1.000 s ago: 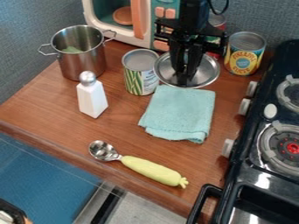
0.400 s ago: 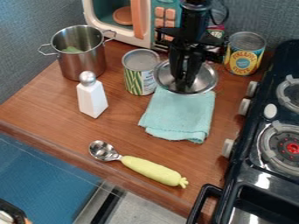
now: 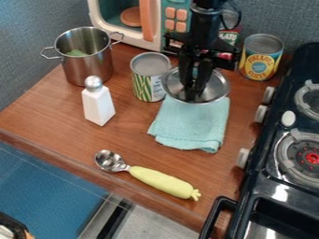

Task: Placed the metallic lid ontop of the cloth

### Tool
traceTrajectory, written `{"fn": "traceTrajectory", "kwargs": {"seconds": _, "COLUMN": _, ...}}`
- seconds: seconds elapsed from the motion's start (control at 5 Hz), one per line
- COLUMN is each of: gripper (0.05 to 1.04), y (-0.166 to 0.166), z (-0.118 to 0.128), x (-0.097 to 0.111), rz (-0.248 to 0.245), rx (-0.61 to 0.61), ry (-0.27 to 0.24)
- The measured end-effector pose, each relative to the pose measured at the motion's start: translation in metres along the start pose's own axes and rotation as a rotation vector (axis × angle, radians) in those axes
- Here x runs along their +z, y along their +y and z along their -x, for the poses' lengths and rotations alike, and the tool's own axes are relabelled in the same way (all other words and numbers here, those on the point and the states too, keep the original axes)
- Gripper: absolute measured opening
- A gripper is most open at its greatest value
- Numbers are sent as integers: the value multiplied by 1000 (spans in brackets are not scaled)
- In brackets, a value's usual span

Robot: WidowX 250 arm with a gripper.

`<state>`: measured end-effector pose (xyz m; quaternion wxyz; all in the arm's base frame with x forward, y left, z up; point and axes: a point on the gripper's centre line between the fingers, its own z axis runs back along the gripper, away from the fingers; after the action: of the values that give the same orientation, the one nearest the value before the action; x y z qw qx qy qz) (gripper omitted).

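1. Clock directions are as seen here, twelve at the top edge. The round, shiny metallic lid [image 3: 217, 87] is at the twelve o'clock end of the folded, pale turquoise cloth [image 3: 191, 122], overlapping that edge in view; whether it touches cannot be told.
2. The black two-finger gripper [image 3: 194, 94] points down at the lid's middle, its fingers drawn nearly together and apparently clamped on it; the exact hold is hidden.
3. Keep that grip and carry the lid towards six o'clock until it is centred over the folds.
4. Give room to the silver-topped can with the green-striped label [image 3: 149, 77], close by at the lid's ten o'clock; a sideways swing could knock it.
5. Level the lid before lowering, or its rim may drag and ruck the fabric.
6. Release only once it rests flat, then lift straight up.
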<state>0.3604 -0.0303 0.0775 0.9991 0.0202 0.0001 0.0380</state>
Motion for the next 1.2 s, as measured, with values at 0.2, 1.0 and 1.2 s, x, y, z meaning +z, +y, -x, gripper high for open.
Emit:
{"fn": "traceTrajectory", "kwargs": {"seconds": 0.2, "gripper": 281, "y": 0, "z": -2, "x": -8, "rz": -28, "rx": 1, "ry": 24}}
{"fn": "traceTrajectory", "kwargs": {"seconds": 1.0, "gripper": 281, "y": -6, "z": -4, "x": -13, "rz": -99, "rx": -36, "ry": 139}}
{"fn": "traceTrajectory", "kwargs": {"seconds": 1.2, "gripper": 281, "y": -8, "z": -7, "x": -5, "rz": -139, "rx": -40, "ry": 128}}
